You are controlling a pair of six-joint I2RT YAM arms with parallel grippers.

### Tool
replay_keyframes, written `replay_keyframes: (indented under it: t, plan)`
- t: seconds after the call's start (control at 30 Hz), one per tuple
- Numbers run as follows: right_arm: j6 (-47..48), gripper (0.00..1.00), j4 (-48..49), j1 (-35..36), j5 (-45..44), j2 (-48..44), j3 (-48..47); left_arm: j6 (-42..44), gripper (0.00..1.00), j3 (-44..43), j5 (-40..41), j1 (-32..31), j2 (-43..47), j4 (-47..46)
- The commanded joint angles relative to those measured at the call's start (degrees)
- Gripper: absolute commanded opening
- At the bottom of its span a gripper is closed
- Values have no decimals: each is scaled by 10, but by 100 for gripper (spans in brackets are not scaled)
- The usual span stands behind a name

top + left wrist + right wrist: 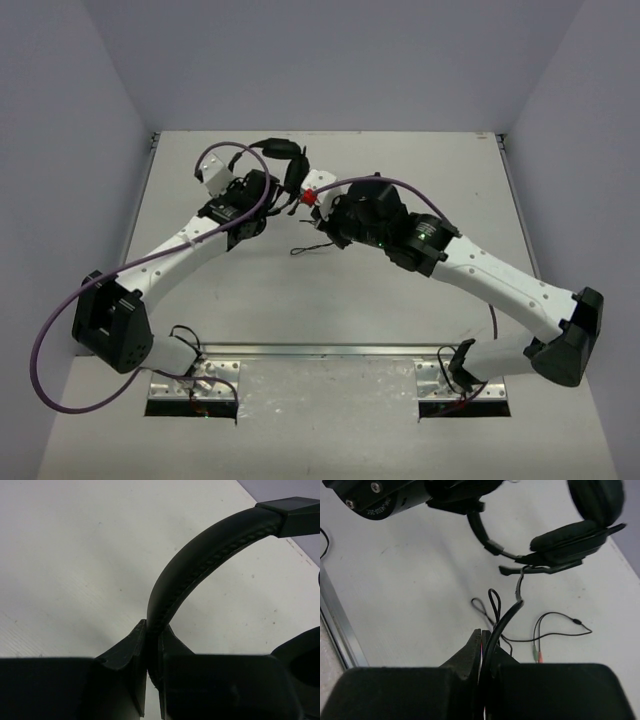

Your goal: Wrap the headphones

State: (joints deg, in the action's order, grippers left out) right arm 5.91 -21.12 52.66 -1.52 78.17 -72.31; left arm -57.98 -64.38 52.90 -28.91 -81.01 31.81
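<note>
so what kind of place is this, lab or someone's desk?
Probably a lab robot cell: white table boxed in by blank grey panels, left arm and right arm bolted to a metal plate at its edge, headphones as test object.

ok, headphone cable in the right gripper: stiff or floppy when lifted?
Probably floppy: the cable loops loosely on the table past the right gripper. Thin, so likely light, and could slip through the grip. The plug end would probably dangle.

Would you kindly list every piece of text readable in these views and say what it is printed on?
Small white print on the left arm's black housing: too blurred to read.
No other text shows, including on the headphones.
</note>
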Motion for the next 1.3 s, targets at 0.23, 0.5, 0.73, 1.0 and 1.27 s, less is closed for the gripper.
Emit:
replay_keyframes:
  t: [0.23,0.5,0.73,1.0,1.27]
  plan:
    - [114,1,40,-80,-49,-49,-1,267,0,16,-271,16,39,-195]
    - [177,2,50,-115,-98,-79,16,241,0,18,-302,26,79,-132]
    - [253,6,149,-121,-146,-81,69,279,0,-18,-432,25,108,-101]
    - [351,7,296,-123,-151,-127,137,339,0,-21,-459,26,135,-9]
    - [309,6,243,-142,20,-143,126,430,0,25,-629,13,154,18]
